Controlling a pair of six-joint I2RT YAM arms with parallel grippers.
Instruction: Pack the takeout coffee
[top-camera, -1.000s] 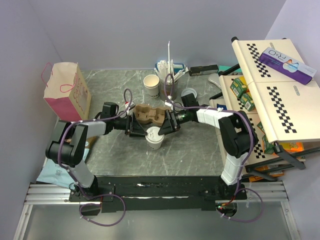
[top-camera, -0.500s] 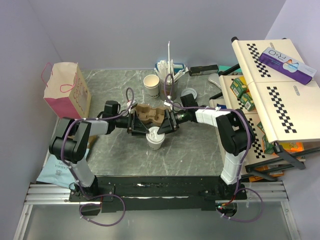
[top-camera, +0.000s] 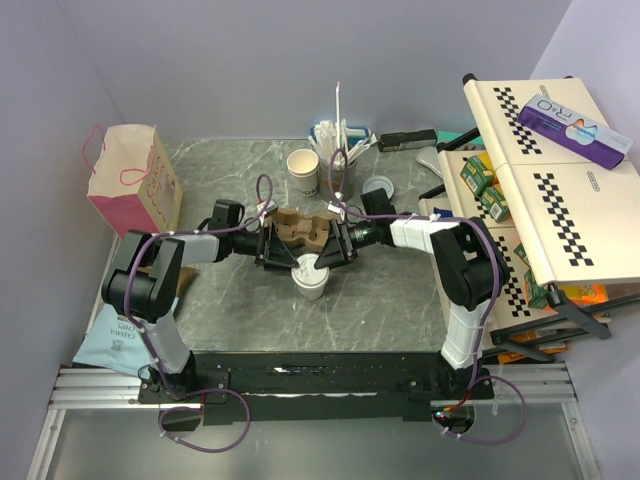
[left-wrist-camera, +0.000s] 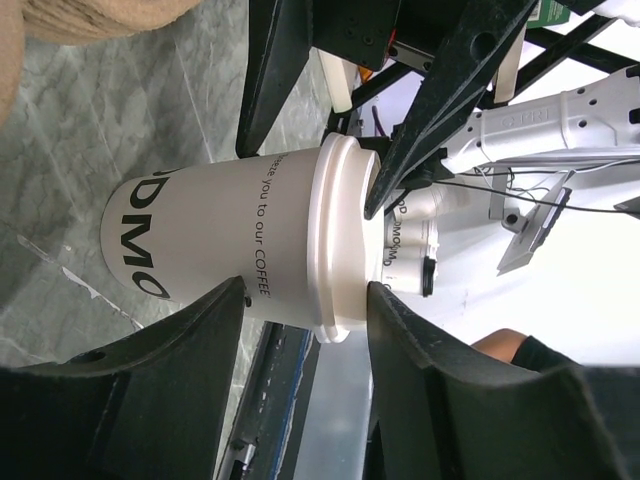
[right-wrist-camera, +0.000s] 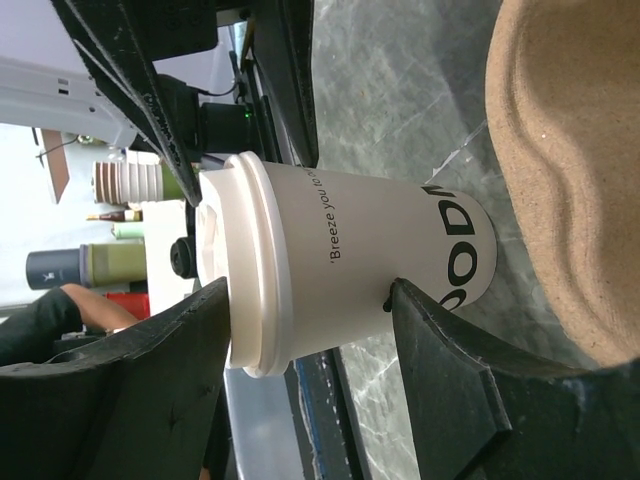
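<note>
The takeout coffee (top-camera: 309, 277), an off-white paper cup with black lettering and its white lid (top-camera: 308, 268) on, stands upright on the marble table in front of the cardboard tray. My left gripper (top-camera: 285, 260) reaches it from the left and my right gripper (top-camera: 331, 257) from the right. In the left wrist view the left gripper (left-wrist-camera: 305, 295) has one finger on the cup wall (left-wrist-camera: 200, 250) and one on the lid top. In the right wrist view the right gripper (right-wrist-camera: 310, 290) does the same: one finger sits against the lid (right-wrist-camera: 250, 260), the other touches the wall about halfway up.
The brown two-cup tray (top-camera: 300, 228) lies just behind the cup. Further back are an open paper cup (top-camera: 303, 170), a grey cup of straws and stirrers (top-camera: 340, 165) and a loose white lid (top-camera: 377, 187). A pink paper bag (top-camera: 130, 180) stands at the left, a rack of shelves (top-camera: 540, 170) at the right.
The left arm has shifted slightly right and away from its base. Both pairs of jaws have narrowed onto the cup. The cup has stayed in place.
</note>
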